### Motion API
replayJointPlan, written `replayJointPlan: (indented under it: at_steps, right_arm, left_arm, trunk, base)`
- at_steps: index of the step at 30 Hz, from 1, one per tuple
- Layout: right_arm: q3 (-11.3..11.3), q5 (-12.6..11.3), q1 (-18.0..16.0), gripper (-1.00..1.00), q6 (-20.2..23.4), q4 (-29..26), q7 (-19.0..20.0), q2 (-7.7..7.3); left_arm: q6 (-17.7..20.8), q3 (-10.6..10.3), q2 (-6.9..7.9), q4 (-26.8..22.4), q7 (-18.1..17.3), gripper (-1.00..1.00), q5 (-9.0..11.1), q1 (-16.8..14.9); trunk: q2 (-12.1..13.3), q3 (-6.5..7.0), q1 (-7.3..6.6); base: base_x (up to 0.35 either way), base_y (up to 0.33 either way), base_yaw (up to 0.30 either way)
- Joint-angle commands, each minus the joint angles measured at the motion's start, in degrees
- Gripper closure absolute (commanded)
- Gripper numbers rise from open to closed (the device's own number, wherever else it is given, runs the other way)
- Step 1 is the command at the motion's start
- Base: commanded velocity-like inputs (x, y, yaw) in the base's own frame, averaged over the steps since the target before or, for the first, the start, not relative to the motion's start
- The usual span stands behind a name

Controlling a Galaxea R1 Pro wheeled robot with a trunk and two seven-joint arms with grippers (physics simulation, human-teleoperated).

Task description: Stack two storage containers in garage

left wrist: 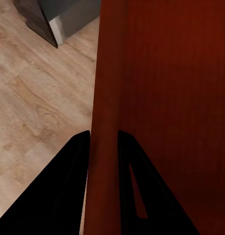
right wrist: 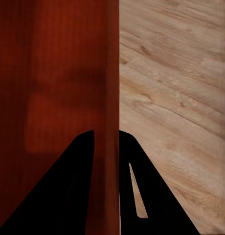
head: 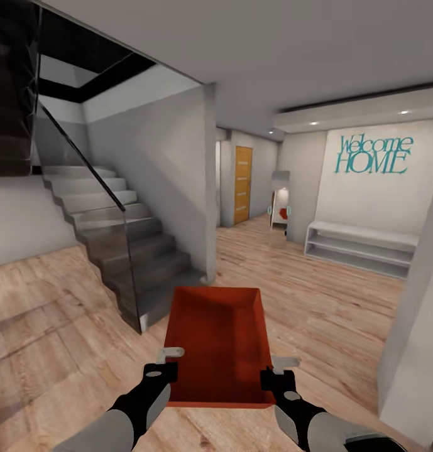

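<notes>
One red-orange storage container (head: pixel 217 344) hangs in the air in front of me, held level between both arms over light wood planks. My left gripper (head: pixel 168 370) is shut on its left wall (left wrist: pixel 105 98), one black finger (left wrist: pixel 68 186) on each side of the wall. My right gripper (head: pixel 271 376) is shut on its right wall (right wrist: pixel 111 73) in the same way, with a finger (right wrist: pixel 73 186) inside the box. The box is empty. I am in a wood-floored hall.
A grey staircase (head: pixel 115 232) with a glass railing rises at the left, its base close ahead of the box. A white wall corner (head: pixel 417 339) stands close at the right. Ahead, the passage leads to an orange door (head: pixel 242 184); a white low shelf (head: pixel 361 248) sits under the "Welcome HOME" lettering.
</notes>
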Motion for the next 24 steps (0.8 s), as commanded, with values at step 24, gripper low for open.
replayJointPlan:
  at_steps: [24]
  right_arm:
    - [-2.2, 0.6, -0.1, 1.0, -0.6, -0.1, -0.2, 0.12]
  left_arm:
    - [0.5, 1.9, 0.36, -0.1, 0.8, 1.0, 0.1, 0.0]
  trunk:
    - [-0.1, -0.07, 0.01]
  base:
    - [0.043, 0.0, -0.221]
